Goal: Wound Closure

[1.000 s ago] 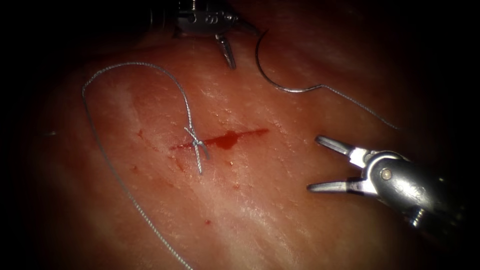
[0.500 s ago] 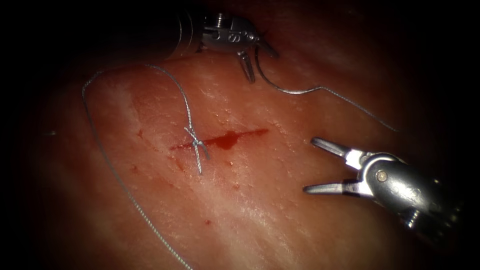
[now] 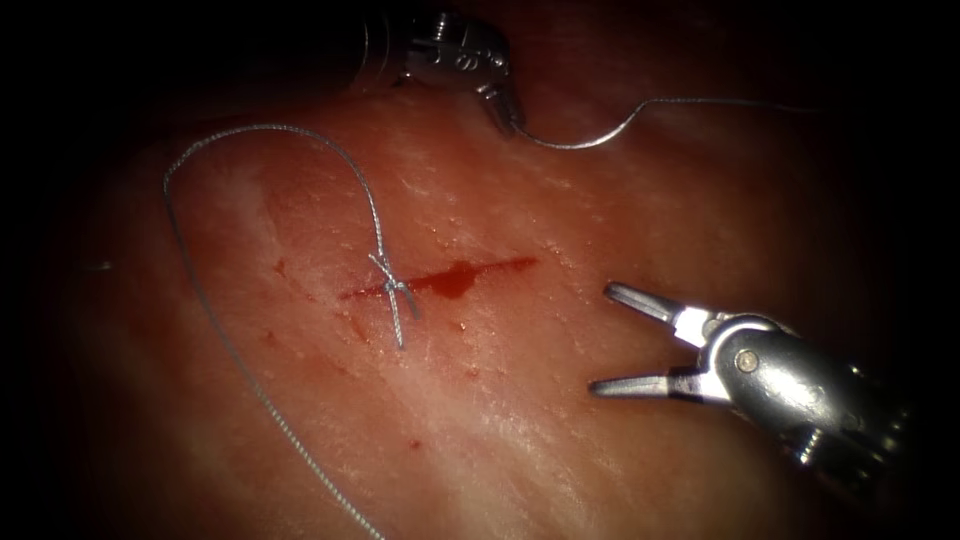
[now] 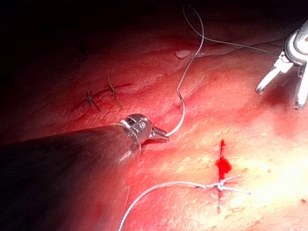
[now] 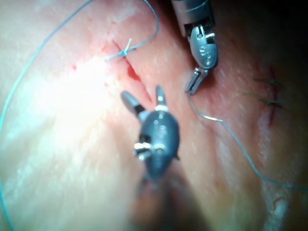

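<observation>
Above the cut (image 3: pixel 440 280), on the glistening tissue (image 3: pixel 520 440), the left tool (image 3: pixel 505 118) has its fingers clenched on the thin curved steel needle (image 3: pixel 570 145), near its tip; the needle lies on the surface. The right tool (image 3: pixel 620 340), fingers spread and grasping nothing, hovers right of the cut. Braided thread (image 3: pixel 250 130) loops from a knot (image 3: pixel 392 287). The left wrist view adds older dark stitches (image 4: pixel 101 94).
</observation>
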`<state>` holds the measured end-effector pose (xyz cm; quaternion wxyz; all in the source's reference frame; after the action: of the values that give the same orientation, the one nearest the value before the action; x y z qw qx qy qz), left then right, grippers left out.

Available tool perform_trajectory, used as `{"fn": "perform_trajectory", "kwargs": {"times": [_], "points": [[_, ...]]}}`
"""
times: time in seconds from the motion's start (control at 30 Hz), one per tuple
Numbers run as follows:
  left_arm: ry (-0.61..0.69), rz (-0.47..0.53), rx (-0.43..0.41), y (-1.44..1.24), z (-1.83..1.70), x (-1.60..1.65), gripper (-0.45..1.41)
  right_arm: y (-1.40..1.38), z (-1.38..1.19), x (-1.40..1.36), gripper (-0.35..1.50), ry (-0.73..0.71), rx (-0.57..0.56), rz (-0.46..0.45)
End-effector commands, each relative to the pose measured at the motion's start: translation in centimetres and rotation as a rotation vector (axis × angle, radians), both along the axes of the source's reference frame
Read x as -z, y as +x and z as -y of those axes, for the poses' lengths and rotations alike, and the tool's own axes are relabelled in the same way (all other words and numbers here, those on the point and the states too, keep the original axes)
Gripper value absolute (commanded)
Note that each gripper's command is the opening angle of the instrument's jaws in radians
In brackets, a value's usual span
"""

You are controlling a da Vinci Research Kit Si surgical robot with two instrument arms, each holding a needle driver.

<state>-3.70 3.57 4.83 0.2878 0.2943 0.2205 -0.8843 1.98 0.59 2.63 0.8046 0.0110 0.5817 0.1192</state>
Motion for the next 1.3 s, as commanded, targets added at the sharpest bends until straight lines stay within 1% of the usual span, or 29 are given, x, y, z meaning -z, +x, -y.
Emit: {"fn": "perform_trajectory", "kwargs": {"times": [0.03, 0.13, 0.17, 0.2, 0.33, 0.4, 0.43, 0.47, 0.5, 0.53, 0.57, 0.6, 0.63, 0.67, 0.7, 0.73, 0.77, 0.8, 0.83, 0.9, 0.97, 1.0, 1.1, 1.17, 1.27, 1.3], "points": [[-0.005, 0.005, 0.003, -0.03, -0.05, 0.00, -0.45, 0.05, -0.05, -0.04, 1.01, 0.002, -0.002, -0.003], [-0.028, 0.018, 0.034, 0.02, -0.04, 0.14, -0.45, 0.04, -0.07, -0.03, 0.99, 0.012, -0.014, -0.013], [-0.047, 0.036, 0.079, 0.06, -0.05, 0.23, -0.45, 0.05, -0.08, -0.02, 0.99, 0.030, -0.036, -0.031], [-0.047, 0.036, 0.079, 0.06, -0.05, 0.23, -0.45, 0.05, -0.08, -0.02, 0.99, 0.030, -0.036, -0.031], [-0.087, 0.079, 0.173, 0.16, 0.01, 0.40, -0.45, 0.04, -0.14, 0.00, 0.98, 0.146, -0.122, -0.088], [-0.104, 0.099, 0.227, 0.23, 0.07, 0.49, -0.45, 0.03, -0.18, 0.00, 0.98, 0.214, -0.164, -0.117], [-0.122, 0.115, 0.287, 0.32, 0.13, 0.58, -0.45, 0.04, -0.20, -0.01, 1.01, 0.263, -0.183, -0.129], [-0.130, 0.119, 0.314, 0.36, 0.16, 0.62, -0.45, 0.04, -0.21, -0.03, 1.01, 0.291, -0.192, -0.134], [-0.130, 0.119, 0.314, 0.36, 0.16, 0.62, -0.45, 0.04, -0.21, -0.03, 1.01, 0.291, -0.192, -0.134], [-0.146, 0.129, 0.375, 0.44, 0.20, 0.71, -0.45, 0.04, -0.26, -0.07, 1.01, 0.340, -0.214, -0.144], [-0.146, 0.129, 0.375, 0.44, 0.20, 0.71, -0.45, 0.04, -0.26, -0.07, 1.01, 0.340, -0.214, -0.144], [-0.160, 0.128, 0.425, 0.50, 0.24, 0.77, -0.45, 0.04, -0.29, -0.09, 1.01, 0.356, -0.225, -0.150], [-0.189, 0.134, 0.476, 0.60, 0.29, 0.87, -0.45, 0.04, -0.38, -0.12, 1.01, 0.379, -0.243, -0.155], [-0.207, 0.141, 0.511, 0.67, 0.33, 0.94, -0.45, 0.04, -0.41, -0.14, 1.01, 0.396, -0.252, -0.159], [-0.226, 0.150, 0.536, 0.71, 0.36, 1.00, -0.45, 0.04, -0.45, -0.15, 1.01, 0.413, -0.262, -0.163], [-0.226, 0.150, 0.536, 0.71, 0.36, 1.00, -0.45, 0.04, -0.45, -0.15, 1.01, 0.413, -0.262, -0.163], [-0.240, 0.160, 0.556, 0.75, 0.40, 1.05, -0.45, 0.03, -0.48, -0.17, 1.01, 0.430, -0.271, -0.167], [-0.253, 0.177, 0.582, 0.79, 0.46, 1.12, -0.45, 0.03, -0.52, -0.19, 1.03, 0.447, -0.281, -0.171], [-0.284, 0.206, 0.616, 0.83, 0.60, 1.24, -0.45, 0.03, -0.60, -0.22, 1.03, 0.465, -0.292, -0.172], [-0.302, 0.218, 0.625, 0.84, 0.66, 1.30, -0.45, 0.03, -0.63, -0.24, 1.03, 0.472, -0.296, -0.171], [-0.378, 0.256, 0.638, 0.80, 0.88, 1.49, -0.45, 0.06, -0.79, -0.28, 1.05, 0.489, -0.302, -0.180], [-0.378, 0.256, 0.638, 0.80, 0.88, 1.49, -0.45, 0.06, -0.79, -0.28, 1.05, 0.489, -0.302, -0.180], [-0.414, 0.265, 0.658, 0.75, 1.04, 1.58, -0.45, 0.12, -0.93, -0.29, 1.05, 0.502, -0.309, -0.180], [-0.441, 0.266, 0.658, 0.68, 1.21, 1.59, -0.45, 0.26, -1.08, -0.26, 1.05, 0.516, -0.301, -0.189], [-0.451, 0.260, 0.663, 0.67, 1.27, 1.54, -0.45, 0.38, -1.17, -0.23, 1.06, 0.525, -0.293, -0.198], [-0.451, 0.260, 0.663, 0.67, 1.27, 1.54, -0.45, 0.38, -1.17, -0.23, 1.06, 0.525, -0.293, -0.198]]}}
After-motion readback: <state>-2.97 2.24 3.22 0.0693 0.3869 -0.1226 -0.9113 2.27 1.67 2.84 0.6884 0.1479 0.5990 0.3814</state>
